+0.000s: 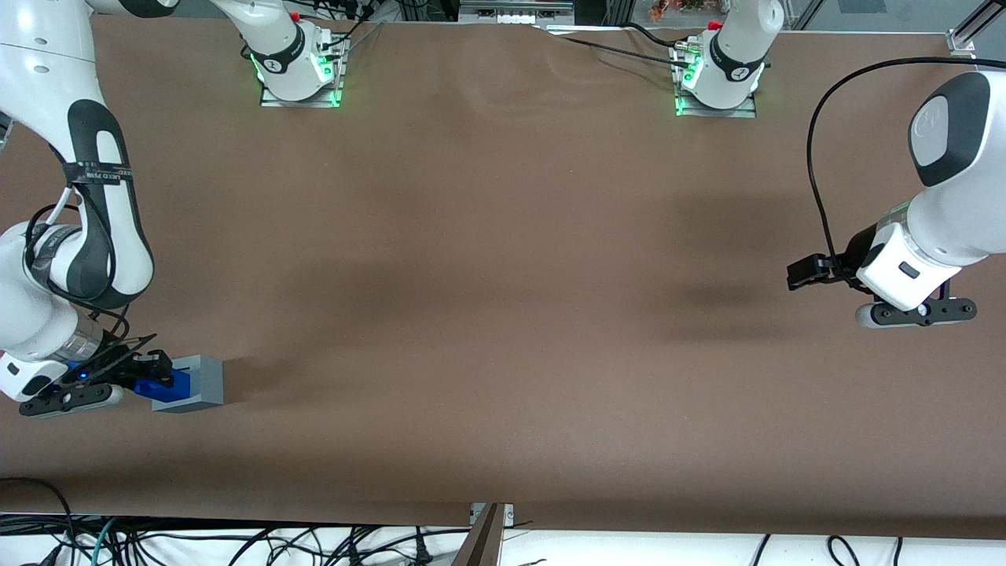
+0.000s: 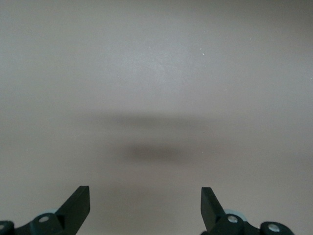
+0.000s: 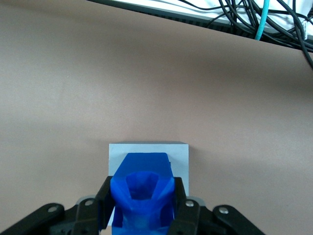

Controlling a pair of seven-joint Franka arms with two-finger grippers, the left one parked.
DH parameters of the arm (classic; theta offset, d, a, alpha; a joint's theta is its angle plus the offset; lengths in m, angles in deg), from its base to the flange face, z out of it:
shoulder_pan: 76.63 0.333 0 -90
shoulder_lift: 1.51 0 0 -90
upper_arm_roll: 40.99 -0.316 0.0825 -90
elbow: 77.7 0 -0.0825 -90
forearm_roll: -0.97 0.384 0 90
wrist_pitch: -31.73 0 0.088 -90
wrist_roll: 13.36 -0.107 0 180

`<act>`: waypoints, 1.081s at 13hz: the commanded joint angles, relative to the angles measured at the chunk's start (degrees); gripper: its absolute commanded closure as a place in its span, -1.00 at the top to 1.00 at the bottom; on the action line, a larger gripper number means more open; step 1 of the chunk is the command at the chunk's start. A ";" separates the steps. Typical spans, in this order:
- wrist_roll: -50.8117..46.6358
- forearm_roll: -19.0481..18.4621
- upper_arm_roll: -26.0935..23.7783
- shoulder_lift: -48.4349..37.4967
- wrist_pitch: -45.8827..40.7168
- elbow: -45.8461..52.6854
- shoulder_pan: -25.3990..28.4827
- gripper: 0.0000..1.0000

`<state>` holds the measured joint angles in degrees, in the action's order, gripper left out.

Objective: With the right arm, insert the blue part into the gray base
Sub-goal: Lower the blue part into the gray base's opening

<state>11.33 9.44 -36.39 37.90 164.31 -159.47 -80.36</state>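
Right arm (image 1: pixel 94 196) bent low, gripper (image 1: pixel 157 376) clamped around blue part (image 3: pixel 142 188).

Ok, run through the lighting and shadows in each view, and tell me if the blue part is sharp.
Front view: soft, broad shadows on the brown table, green glow at the arm bases, and the gripper holds the blue part over the gray base. Right wrist view: even light, the blue part slightly soft up close. Left wrist view: two blurry dark shadows on a pale surface.
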 commanded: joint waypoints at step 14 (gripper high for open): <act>2.91 0.85 -0.39 3.48 -6.10 3.89 -1.01 -0.32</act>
<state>12.91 9.82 -36.39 38.21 161.95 -158.41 -80.69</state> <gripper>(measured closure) 0.498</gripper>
